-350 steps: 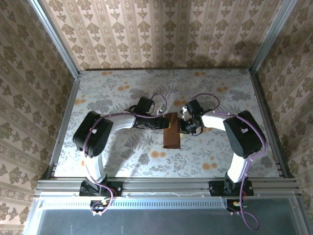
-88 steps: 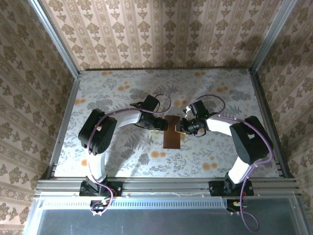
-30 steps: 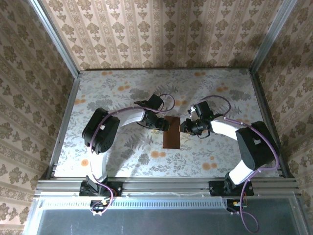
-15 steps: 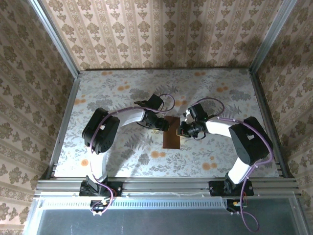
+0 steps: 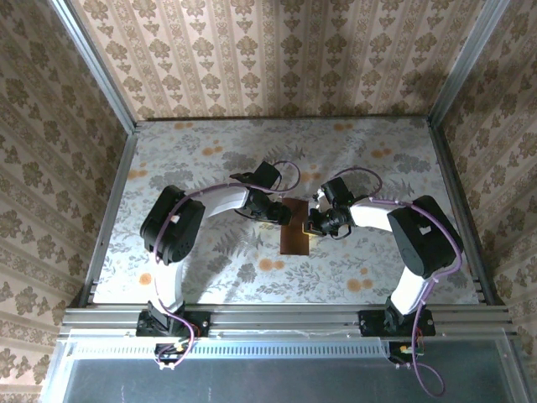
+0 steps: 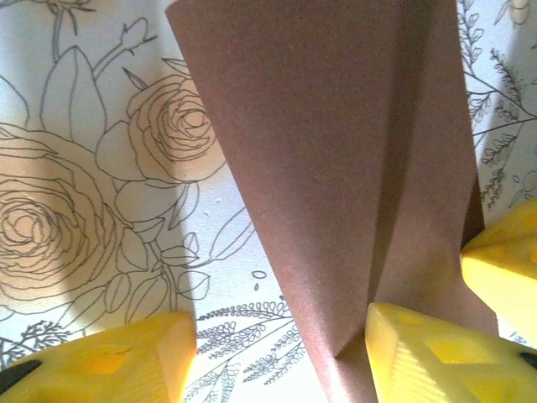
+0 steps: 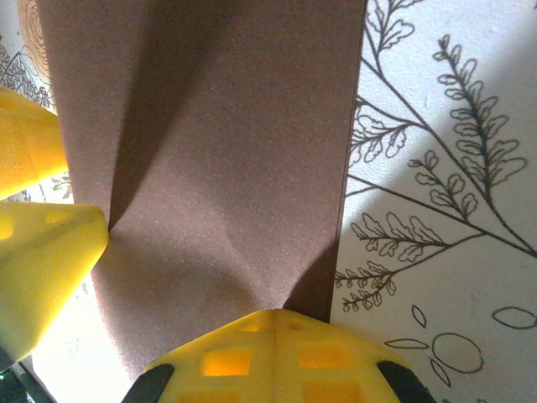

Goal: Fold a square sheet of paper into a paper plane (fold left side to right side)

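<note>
1. The square sheet of paper (image 5: 294, 228) is lying folded into a narrow strip near the middle of the table (image 5: 210, 277), with its long axis running near to far.
2. The left gripper (image 6: 277, 357) is standing partly open. One finger (image 6: 419, 353) is pressing on the sheet beside a raised crease and the other is resting on bare table, so nothing is being gripped.
3. The right gripper (image 7: 277, 327) is sitting fully closed, its joined tips touching the sheet near one long edge. Cannot tell whether a layer is being pinched.
4. The grippers are facing each other across the strip.
</note>
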`<state>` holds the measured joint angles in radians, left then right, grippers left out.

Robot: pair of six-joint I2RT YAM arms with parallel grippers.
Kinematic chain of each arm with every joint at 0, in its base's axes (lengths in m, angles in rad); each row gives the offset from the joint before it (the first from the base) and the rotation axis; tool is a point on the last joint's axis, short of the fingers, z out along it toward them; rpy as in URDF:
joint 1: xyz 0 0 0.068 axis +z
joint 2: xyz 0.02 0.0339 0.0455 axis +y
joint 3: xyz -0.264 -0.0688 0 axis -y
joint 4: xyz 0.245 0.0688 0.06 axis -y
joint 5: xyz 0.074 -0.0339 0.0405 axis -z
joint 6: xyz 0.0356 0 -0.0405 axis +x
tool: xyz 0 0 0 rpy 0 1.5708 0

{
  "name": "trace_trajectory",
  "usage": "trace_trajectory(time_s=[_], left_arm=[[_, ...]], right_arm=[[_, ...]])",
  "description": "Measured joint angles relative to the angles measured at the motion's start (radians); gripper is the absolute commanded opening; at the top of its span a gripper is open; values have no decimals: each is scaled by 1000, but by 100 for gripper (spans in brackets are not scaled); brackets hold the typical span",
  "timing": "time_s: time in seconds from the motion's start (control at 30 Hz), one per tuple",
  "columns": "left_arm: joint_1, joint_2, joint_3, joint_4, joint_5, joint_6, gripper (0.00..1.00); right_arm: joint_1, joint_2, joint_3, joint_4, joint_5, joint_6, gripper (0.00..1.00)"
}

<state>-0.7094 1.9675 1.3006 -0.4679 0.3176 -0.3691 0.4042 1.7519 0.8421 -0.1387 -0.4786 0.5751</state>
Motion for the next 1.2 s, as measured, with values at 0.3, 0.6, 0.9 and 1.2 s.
trace_trajectory(time_s=[0.3, 0.6, 0.9, 1.2], left_arm=[[4, -115, -49, 42, 39, -1, 58], [4, -178, -145, 214, 215, -45, 20], [3, -83, -177, 320, 303, -66, 11], [22, -35, -253, 380, 298, -75, 9]], right_arm=[[0, 9, 3, 5, -5, -4, 0], [0, 12, 8, 0, -5, -22, 0], [1, 24, 26, -17, -5, -30, 0], [3, 31, 39, -38, -3, -53, 0]])
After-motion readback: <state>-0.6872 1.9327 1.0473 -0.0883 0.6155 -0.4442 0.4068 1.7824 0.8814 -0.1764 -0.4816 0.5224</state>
